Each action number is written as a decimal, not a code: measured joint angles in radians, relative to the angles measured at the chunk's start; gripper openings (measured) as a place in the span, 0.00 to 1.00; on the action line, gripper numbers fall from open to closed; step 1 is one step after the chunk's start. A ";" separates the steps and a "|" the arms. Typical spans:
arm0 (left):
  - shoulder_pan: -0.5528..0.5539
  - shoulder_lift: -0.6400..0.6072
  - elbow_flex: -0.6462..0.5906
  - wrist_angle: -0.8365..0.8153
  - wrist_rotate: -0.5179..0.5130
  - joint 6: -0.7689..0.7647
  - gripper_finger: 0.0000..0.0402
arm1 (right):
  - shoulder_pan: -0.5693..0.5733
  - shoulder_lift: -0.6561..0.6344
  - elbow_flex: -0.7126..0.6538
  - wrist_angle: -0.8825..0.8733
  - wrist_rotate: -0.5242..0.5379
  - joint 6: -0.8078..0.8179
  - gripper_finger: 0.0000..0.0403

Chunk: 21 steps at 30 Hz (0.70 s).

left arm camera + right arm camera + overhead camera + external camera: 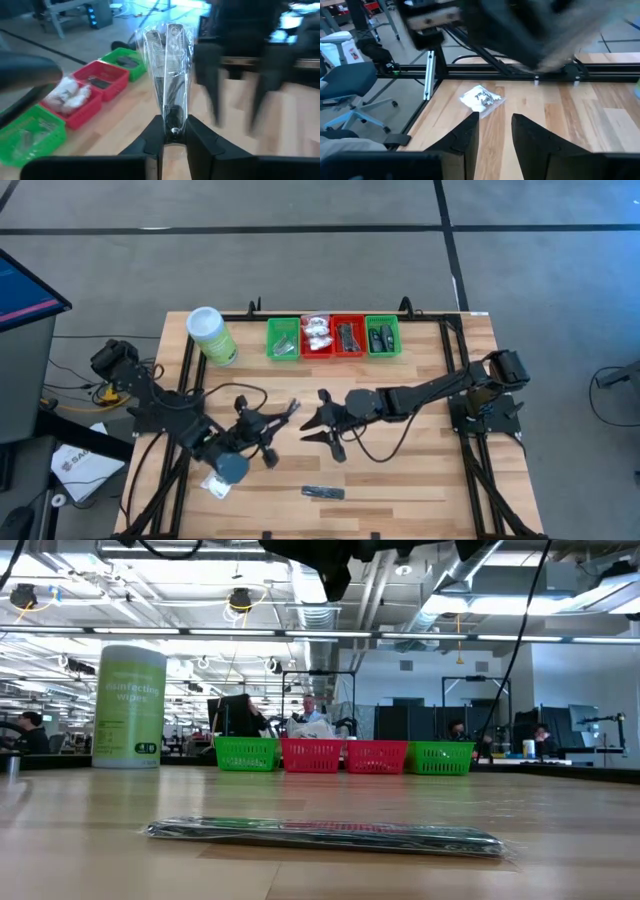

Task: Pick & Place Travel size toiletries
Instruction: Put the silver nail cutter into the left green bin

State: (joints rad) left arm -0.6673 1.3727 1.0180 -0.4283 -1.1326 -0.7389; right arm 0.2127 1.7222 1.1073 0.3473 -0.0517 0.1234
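The left gripper (pixel 172 131) sits over the middle of the table (pixel 420 480), just left of centre, its jaws pinched nearly together on the lower end of a clear-wrapped silver sachet (pixel 167 65), which stands up between the fingers (pixel 150 137) and rises well above them. In the high view the same packet shows as a small pale sliver at the tip of this gripper, pointing toward the right arm.

The right gripper (pixel 322 424) hangs close by, facing the left one across a short gap, its jaws partly spread with nothing between them (the right wrist view shows bare wood between the two fingers (pixel 465 135)).

A white crinkly packet (pixel 481 98) lies on the near left part of the table, beside the left arm's base link. A slim dark oblong piece (pixel 322 492) in clear wrap lies flat near the front edge, about mid-table; it fills the foreground of the low view.

Along the far edge stands a row of four trays: a green tray (pixel 283 338) with silvery sachets, a red tray (pixel 317 337) with white packets, a second red tray (pixel 348 337) and a second green tray (pixel 382 337), both with dark pieces. A light-green wipes canister (pixel 211 335) with a white lid stands left of the row.
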 joint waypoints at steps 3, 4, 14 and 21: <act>0.045 -0.008 -0.001 -0.002 0.022 0.025 0.10 | 0.004 0.000 0.000 -0.001 0.000 0.000 0.27; 0.065 -0.012 -0.001 -0.001 0.034 0.032 0.10 | 0.006 0.000 0.000 -0.002 0.000 0.000 0.27; 0.292 -0.199 -0.214 0.064 0.165 0.004 0.10 | 0.030 0.000 0.000 -0.024 0.000 -0.003 0.27; 0.479 -0.364 -0.417 0.280 0.265 0.051 0.10 | 0.029 0.000 0.000 -0.029 0.000 -0.010 0.27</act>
State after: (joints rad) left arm -0.1885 1.0091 0.6006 -0.1486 -0.8679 -0.6877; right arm 0.2417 1.7226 1.1072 0.3186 -0.0517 0.1138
